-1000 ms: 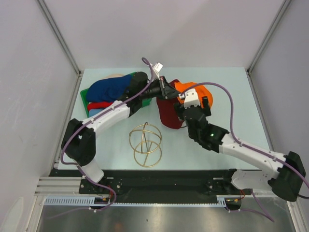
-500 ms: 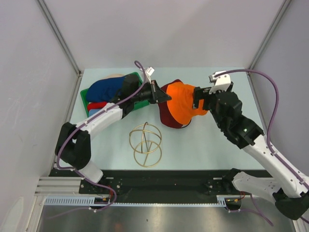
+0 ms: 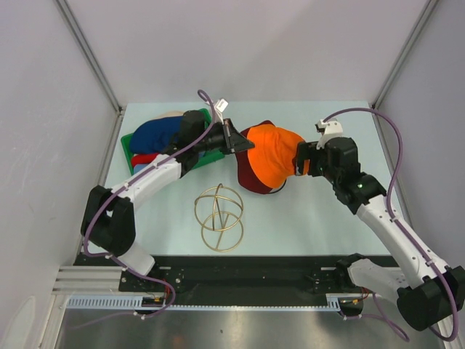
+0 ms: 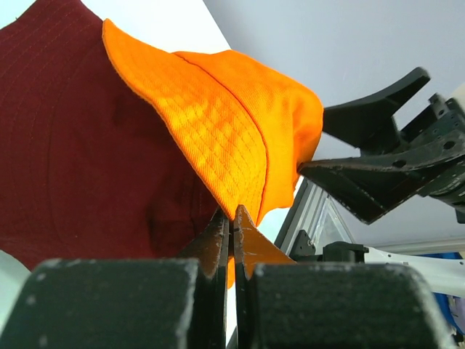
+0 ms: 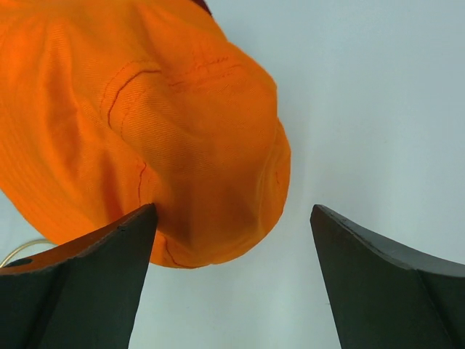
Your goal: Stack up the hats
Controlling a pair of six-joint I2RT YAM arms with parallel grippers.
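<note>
- Left gripper (image 4: 231,218) was clamped tight on the brim of the orange hat (image 3: 272,154).
- Orange hat lay draped over the maroon hat (image 3: 251,178), middle of the table (image 3: 327,218).
- Right gripper (image 5: 232,209) stood wide open at the crown, possibly brushing it.

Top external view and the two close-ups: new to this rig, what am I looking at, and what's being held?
The top view looks down on two robot arms bolted at the near edge of the table; each close-up comes from a camera on one wrist. The left gripper is shut on the brim of the orange hat, over the maroon hat. The right gripper is open beside its crown. A navy hat lies in a pile on the green tray; a wire globe stands nearer.
</note>
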